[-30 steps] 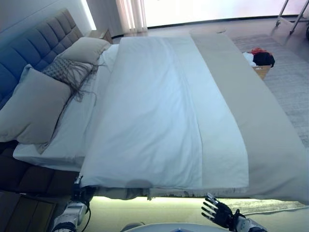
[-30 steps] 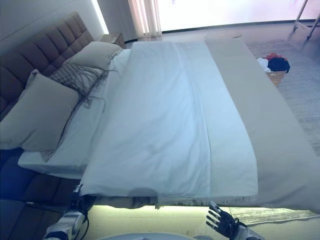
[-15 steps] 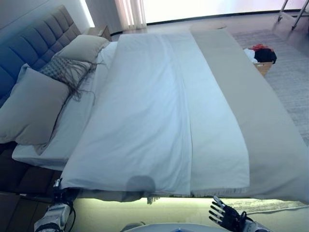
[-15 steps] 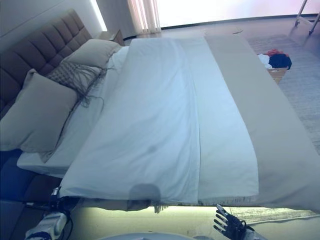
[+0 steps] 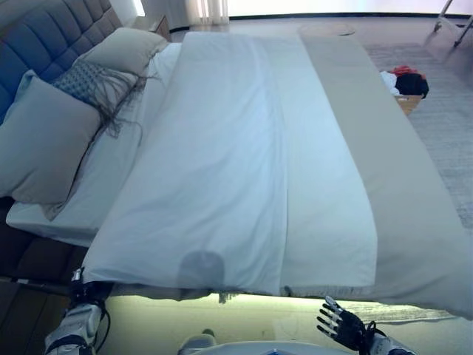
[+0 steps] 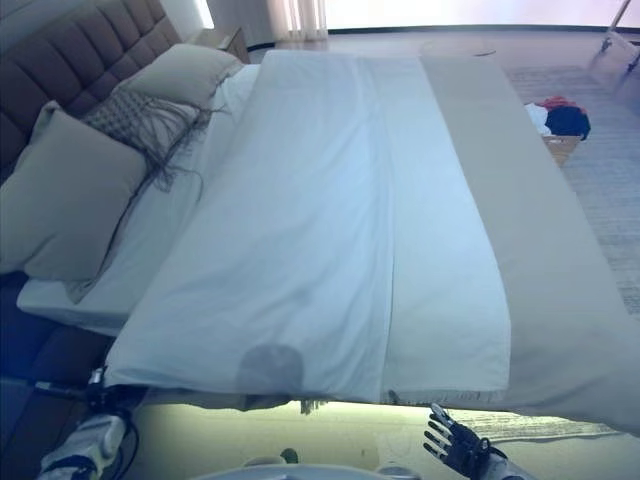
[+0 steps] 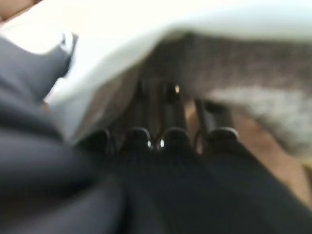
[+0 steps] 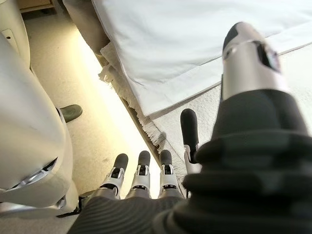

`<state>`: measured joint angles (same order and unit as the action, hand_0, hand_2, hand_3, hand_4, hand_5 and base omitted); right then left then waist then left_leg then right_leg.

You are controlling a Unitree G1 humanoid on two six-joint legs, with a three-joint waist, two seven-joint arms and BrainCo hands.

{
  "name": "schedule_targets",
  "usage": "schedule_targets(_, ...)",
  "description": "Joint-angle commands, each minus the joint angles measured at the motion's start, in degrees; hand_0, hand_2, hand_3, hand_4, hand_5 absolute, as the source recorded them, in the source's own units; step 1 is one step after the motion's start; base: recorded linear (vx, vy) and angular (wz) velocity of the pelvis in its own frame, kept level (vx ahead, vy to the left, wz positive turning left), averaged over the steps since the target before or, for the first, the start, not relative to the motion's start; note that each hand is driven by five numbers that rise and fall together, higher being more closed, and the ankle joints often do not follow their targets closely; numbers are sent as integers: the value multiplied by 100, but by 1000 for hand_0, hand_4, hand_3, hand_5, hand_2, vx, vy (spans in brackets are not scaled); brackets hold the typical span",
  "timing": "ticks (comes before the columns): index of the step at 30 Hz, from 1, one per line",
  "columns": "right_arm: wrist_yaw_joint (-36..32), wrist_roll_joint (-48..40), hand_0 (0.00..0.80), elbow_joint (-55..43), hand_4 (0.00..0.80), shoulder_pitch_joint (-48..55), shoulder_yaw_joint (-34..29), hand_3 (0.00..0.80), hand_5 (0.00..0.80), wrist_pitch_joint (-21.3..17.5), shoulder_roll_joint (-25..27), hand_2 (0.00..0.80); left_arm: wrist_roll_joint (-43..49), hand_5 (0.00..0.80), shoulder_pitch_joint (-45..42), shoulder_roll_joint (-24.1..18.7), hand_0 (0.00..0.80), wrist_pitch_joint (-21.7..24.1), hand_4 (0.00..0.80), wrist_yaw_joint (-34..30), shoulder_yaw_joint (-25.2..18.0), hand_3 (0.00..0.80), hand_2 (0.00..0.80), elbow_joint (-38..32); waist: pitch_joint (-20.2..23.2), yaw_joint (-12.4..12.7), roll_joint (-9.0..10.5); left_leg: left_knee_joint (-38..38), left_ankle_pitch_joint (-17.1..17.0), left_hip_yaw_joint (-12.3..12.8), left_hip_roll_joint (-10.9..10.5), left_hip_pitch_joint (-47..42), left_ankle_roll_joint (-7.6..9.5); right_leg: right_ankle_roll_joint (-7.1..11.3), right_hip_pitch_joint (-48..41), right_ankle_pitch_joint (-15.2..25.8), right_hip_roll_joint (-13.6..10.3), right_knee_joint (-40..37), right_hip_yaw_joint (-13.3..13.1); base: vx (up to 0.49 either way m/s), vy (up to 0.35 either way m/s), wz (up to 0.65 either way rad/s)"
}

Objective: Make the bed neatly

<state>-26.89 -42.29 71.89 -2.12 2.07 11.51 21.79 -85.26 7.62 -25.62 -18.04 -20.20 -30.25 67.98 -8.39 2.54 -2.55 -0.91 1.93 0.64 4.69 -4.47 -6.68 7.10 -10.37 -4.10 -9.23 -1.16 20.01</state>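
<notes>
My left robot hand (image 5: 83, 293) sits low at the near head-side corner of the bed, right under the white duvet (image 5: 222, 163). From the wrist view its fingers seem curled into the duvet's edge, though the blur leaves me unsure. Over the last second that corner has travelled out toward the pillows (image 5: 44, 140), so the duvet now spreads wider and flatter along the near edge. My right robot hand (image 5: 341, 327) hangs spread and empty below the beige blanket (image 5: 392, 170). I judge the head-side pull is nearly finished; smoothing remains.
</notes>
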Motion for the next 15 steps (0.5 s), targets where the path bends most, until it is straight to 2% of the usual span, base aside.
schedule_targets(1,-81,-223,0,-238,0,-85,2,0,0,-185,-35,0,-816,800,-532,-418,800,809,800,-129,-167,800,800,-437,-231,614,121,-909,41,-77,-45,779,139,-45,678,-27,-559,1072,83,-247,6,29)
schedule_targets(6,-15,-482,0,-437,0,-456,128,0,0,-325,78,0,-1333,800,-17,-229,800,995,800,-70,385,800,800,-663,-836,600,226,-1536,88,-109,28,1494,114,-162,1385,-143,-574,1751,-28,-306,13,25)
schedule_targets(8,86,-620,0,-552,0,-711,219,0,0,-266,174,0,-1530,800,221,-202,800,1083,800,-80,639,800,800,-702,-1118,595,298,-2009,199,-116,96,1924,105,-247,1841,-289,-606,2333,-127,-251,47,16)
schedule_targets(15,147,-843,0,-861,0,-1320,352,0,0,-103,461,0,-1753,800,826,-160,800,1414,800,5,1138,800,800,-719,-1510,512,470,-2949,444,-173,92,2938,245,-346,3136,-485,-808,3635,-365,-195,89,8)
